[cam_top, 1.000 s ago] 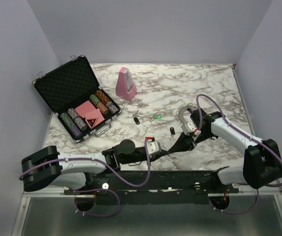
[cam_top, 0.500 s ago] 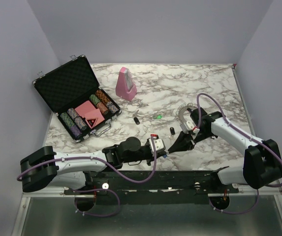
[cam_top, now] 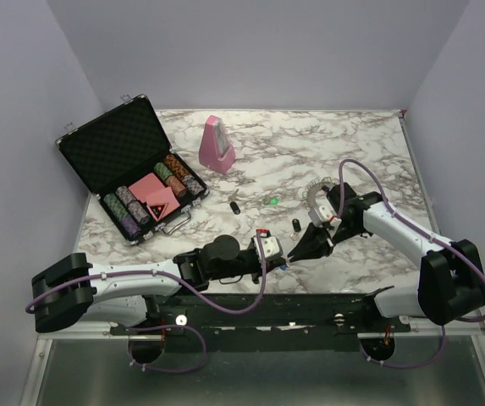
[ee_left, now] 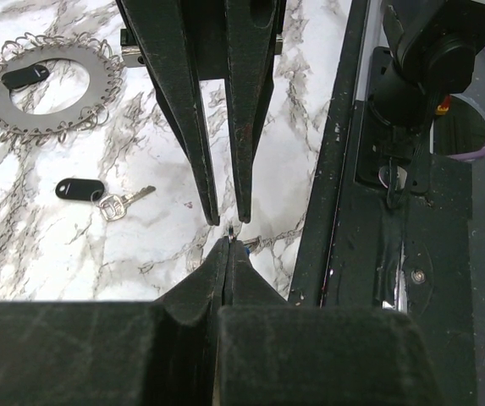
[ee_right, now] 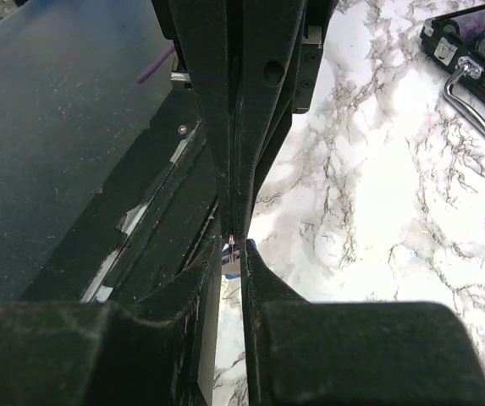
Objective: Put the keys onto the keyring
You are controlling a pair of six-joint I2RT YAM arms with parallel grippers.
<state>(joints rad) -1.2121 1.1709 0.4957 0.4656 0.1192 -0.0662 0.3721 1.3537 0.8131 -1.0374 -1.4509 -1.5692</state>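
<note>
Near the table's front edge my two grippers meet tip to tip. My left gripper [cam_top: 283, 259] [ee_left: 229, 243] is shut, and a thin blue-capped key [ee_right: 235, 256] sticks out at its tips. My right gripper [cam_top: 295, 252] [ee_right: 235, 247] stands slightly open around that key, with gaps at the pads. The keyring [ee_left: 47, 89] [cam_top: 316, 193] lies flat behind the right arm, and a black-capped key [ee_left: 22, 76] rests at its hole. Another black-capped key [ee_left: 79, 188] [cam_top: 295, 224] lies loose on the marble between the ring and the grippers. One more black key [cam_top: 234, 205] lies further left.
An open poker-chip case [cam_top: 132, 169] sits at the back left, with a pink metronome [cam_top: 216, 145] behind the middle. A small green speck [cam_top: 273, 201] lies on the marble. The black base rail [ee_left: 369, 211] runs just beside the grippers.
My left gripper has stayed with its tips at the right gripper. The right gripper's jaws have parted a little.
</note>
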